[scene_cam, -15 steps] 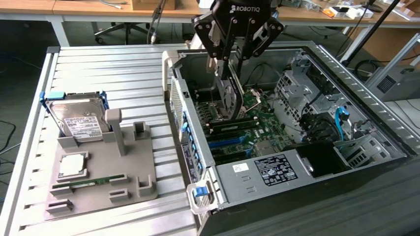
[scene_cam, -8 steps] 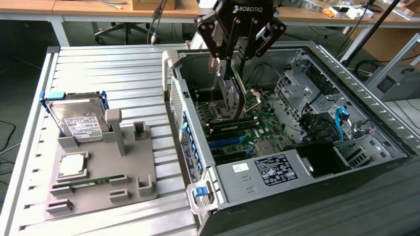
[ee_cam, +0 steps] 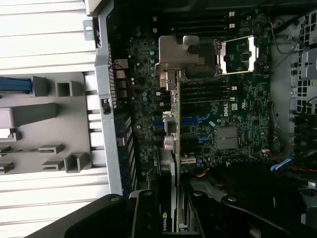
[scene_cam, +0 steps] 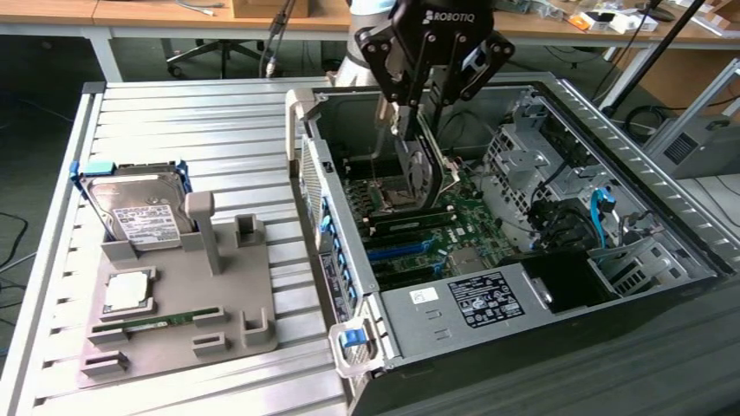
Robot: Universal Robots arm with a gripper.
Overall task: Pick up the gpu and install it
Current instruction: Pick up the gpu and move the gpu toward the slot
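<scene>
Ribbed metal table carries an open computer case lying on its side, with a grey holder beside it toward the exterior view's left. A hard drive stands in the holder and a green memory stick lies in a slot near its front edge. The gripper reaches down into the case, its fingers clenched on the top edge of the gpu. The gpu hangs on edge over the motherboard, close to the blue slots; whether its lower edge touches the board cannot be told. In the wrist view the card runs edge-on away from the fingers, its metal bracket at the far end, beside the processor socket
</scene>
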